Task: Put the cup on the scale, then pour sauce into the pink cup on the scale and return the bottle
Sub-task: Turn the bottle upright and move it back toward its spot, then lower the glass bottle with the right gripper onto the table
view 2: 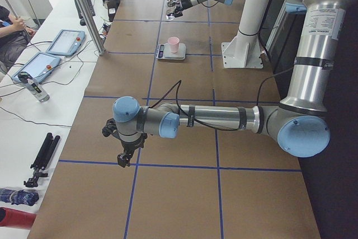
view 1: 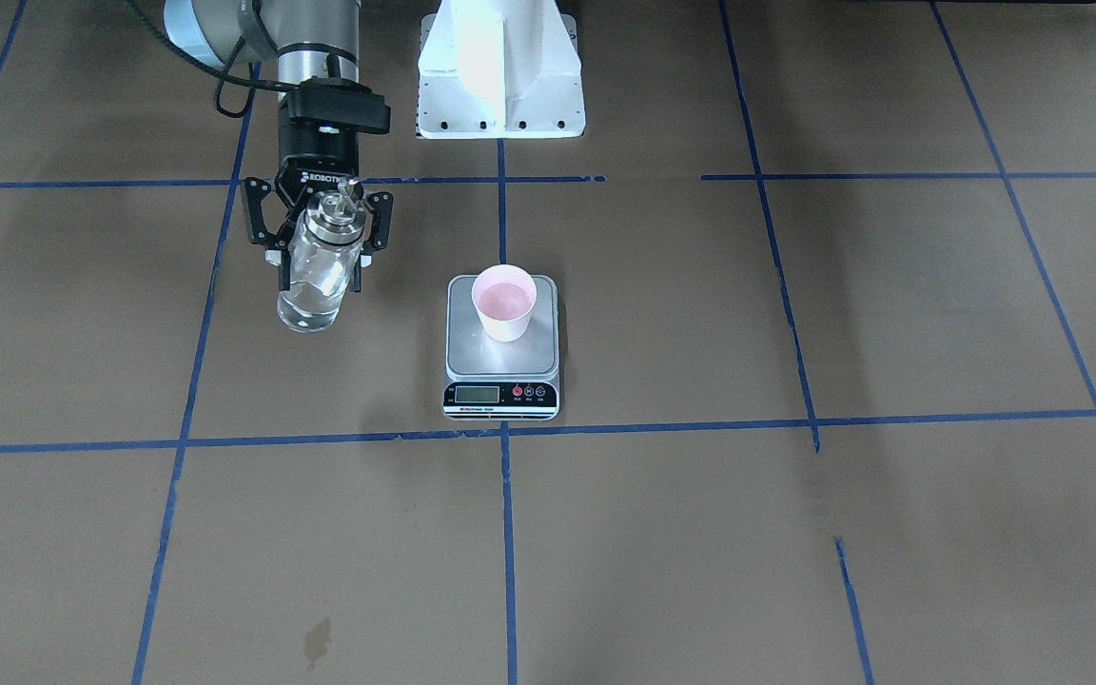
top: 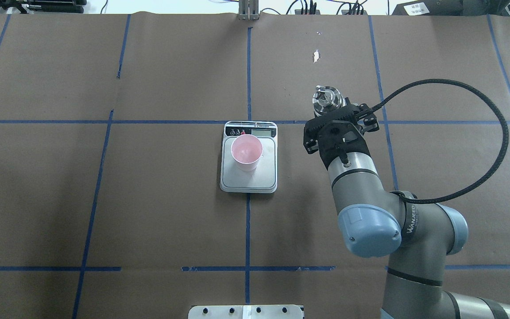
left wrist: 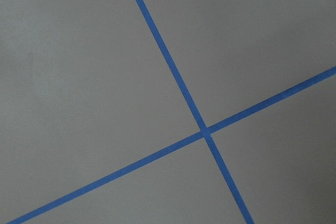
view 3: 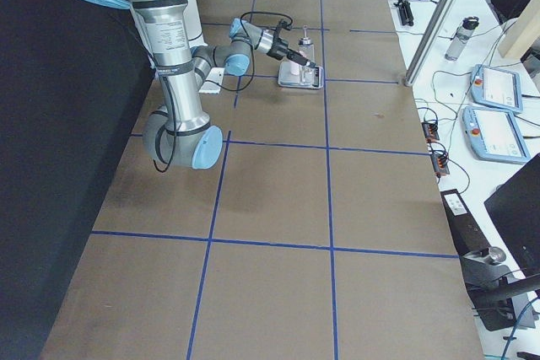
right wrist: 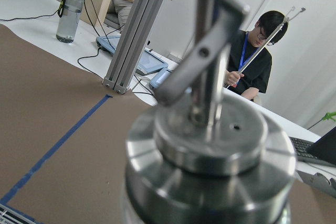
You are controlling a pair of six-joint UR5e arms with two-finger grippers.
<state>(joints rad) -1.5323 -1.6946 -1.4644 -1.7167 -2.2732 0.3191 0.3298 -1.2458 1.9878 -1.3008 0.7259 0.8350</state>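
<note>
The bottle (view 1: 320, 271) was pinched just below its silver collar (right wrist: 210, 150) by the fingers of the right hand (view 1: 320, 252). It was held roughly upright, with the thin spout (right wrist: 210, 51) uppermost. Its base was well clear of the bench (view 1: 795, 533). The cup (view 1: 504, 303) stood upright on the silver platform of the scale (view 1: 500, 357), near the middle, with bare platform showing around it.

From the right hand, the cup lay to the robot's left, well apart, with nothing but open bench between them. The bottle's long axis was thus set near vertical and off to one side of the cup. It was judged that any pour would call for a sideways carry until the spout stood over the pink opening, followed by a tilt towards it. Whether sauce was already in the cup could not be made out, the liquid being colourless.

The right arm was plainly the nearer. The left hand (view 2: 124, 152) was seen only in the side view, hanging low over the bench far from the scale, and whether it was spread or pressed together could not be told. The bench was flat brown paper crossed by blue tape lines (view 1: 507, 533). Ample room was judged to lie around the scale.
</note>
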